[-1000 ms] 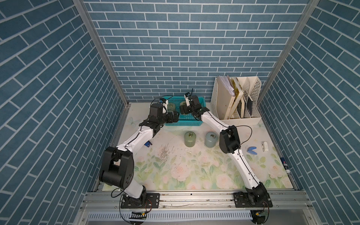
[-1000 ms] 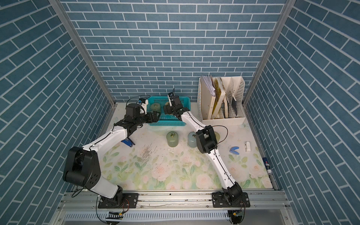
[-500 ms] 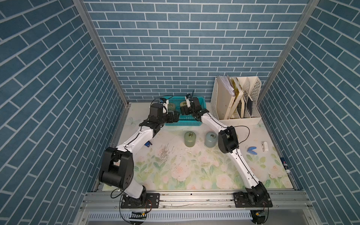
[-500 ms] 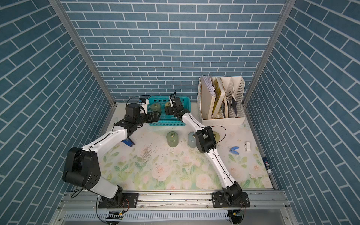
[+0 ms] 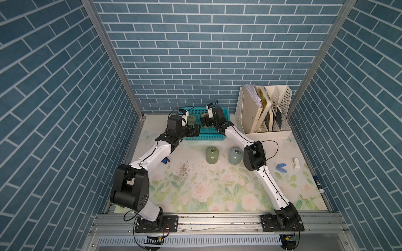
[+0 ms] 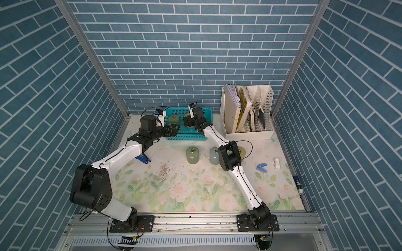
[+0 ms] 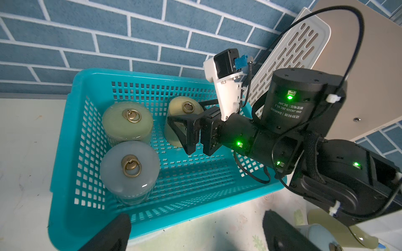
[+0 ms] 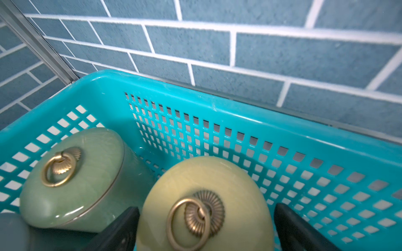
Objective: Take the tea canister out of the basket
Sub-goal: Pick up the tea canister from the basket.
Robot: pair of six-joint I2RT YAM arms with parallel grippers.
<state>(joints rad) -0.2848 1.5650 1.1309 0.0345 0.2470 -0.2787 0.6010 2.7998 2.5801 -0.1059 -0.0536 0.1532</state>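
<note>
— Basket (image 5: 204, 137), teal one, where?
— At rear edge of the table (image 5: 217, 191), a little left of centre, close against the brick wall (image 5: 206, 65); visible in both top views.
— Contents?
— Three lidded canisters: yellow tea canister (image 8: 195, 178) about mid-basket, green canister (image 8: 71, 173) at the left end, grey canister (image 7: 130, 171) just in front of the green one.
— And right gripper (image 8: 205, 207)?
— Down inside the basket, spread wide, one finger (image 8: 121, 228) on each side of the yellow tea canister. Touching or not: cannot tell.
— And left gripper (image 7: 195, 217)?
— Released as well, empty, just outside the front rim, near the left corner.
— Elsewhere?
— On the table before the basket, second green canister (image 5: 212, 154) and pale blue canister (image 5: 235, 155) side by side; cream file rack (image 5: 248, 115) in rear right corner.
</note>
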